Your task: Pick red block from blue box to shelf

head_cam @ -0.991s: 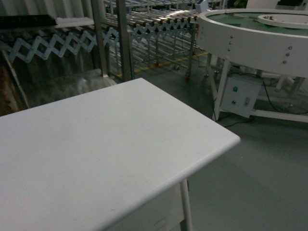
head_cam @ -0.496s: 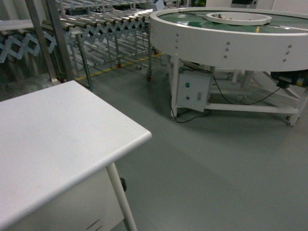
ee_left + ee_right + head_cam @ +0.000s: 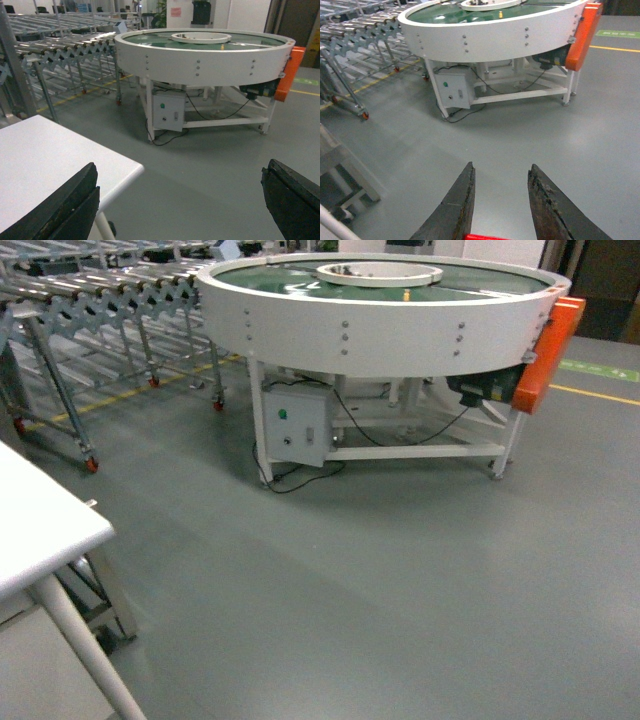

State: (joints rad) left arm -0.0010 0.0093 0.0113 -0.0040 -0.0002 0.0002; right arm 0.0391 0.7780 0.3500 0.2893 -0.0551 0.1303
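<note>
In the right wrist view a sliver of the red block [image 3: 487, 237] shows at the bottom edge, held deep between the two dark fingers of my right gripper [image 3: 501, 165], whose tips stay apart above bare floor. My left gripper [image 3: 180, 170] is open wide with nothing between its fingers; its left finger [image 3: 65, 205] hangs over the corner of a white table [image 3: 45, 155]. The blue box is out of view. Of the shelf, nothing is in view. Neither gripper appears in the head view.
A large round white conveyor [image 3: 380, 320] on a white frame stands ahead, with a grey control box [image 3: 293, 427] and an orange guard [image 3: 545, 350]. Extendable roller conveyors [image 3: 90, 300] line the left. The white table corner [image 3: 40, 530] is at lower left. Grey floor [image 3: 400, 580] lies between.
The head view has swung to the right: the white table slid off to the lower left and the round conveyor came from the upper right into the middle.
</note>
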